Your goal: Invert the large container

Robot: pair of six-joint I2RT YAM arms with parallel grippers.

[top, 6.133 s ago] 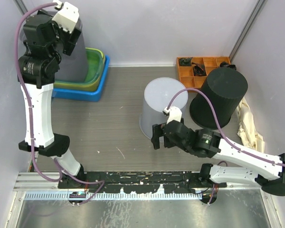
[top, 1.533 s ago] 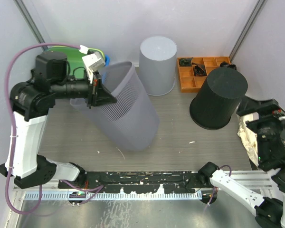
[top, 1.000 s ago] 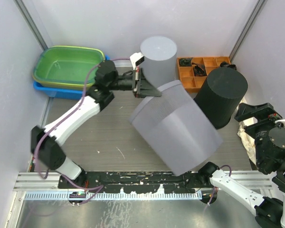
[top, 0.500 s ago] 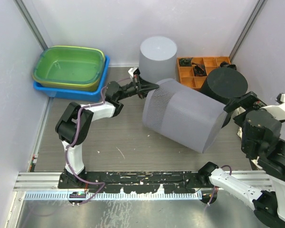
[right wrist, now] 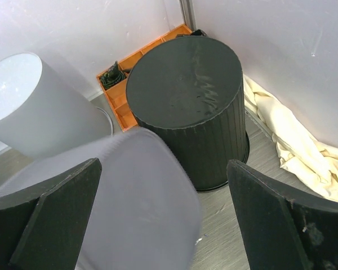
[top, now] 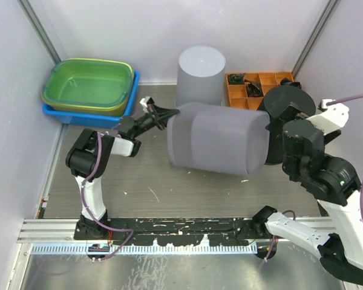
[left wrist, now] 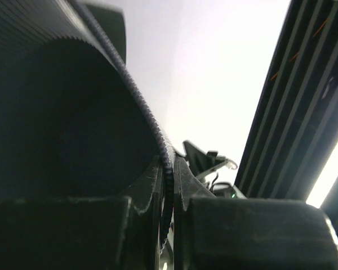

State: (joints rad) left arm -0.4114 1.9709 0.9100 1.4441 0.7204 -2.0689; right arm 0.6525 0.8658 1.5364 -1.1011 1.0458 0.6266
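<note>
The large container (top: 218, 144), grey and ribbed, lies on its side in the middle of the table, mouth to the left and closed bottom to the right. My left gripper (top: 167, 112) is shut on its rim at the upper left. The left wrist view shows the ribbed rim (left wrist: 152, 138) pinched between both fingers (left wrist: 183, 183), with the dark inside (left wrist: 56, 112) to the left. My right gripper (right wrist: 163, 166) hangs open above the container's bottom end (right wrist: 118, 202), not touching it. The right arm (top: 317, 166) stands raised at the right.
A smaller light grey container (top: 201, 75) stands upside down behind the large one. A black bucket (top: 278, 99) stands upside down at the right, close to the large container's bottom. An orange parts tray (top: 254, 90) is behind it, a cream cloth (right wrist: 287, 140) at the right wall, and a green tub (top: 88, 84) on a blue one at back left.
The left gripper swung the large container from the back left to the middle, and it now lies on its side. The right arm rose and came over its bottom end.
</note>
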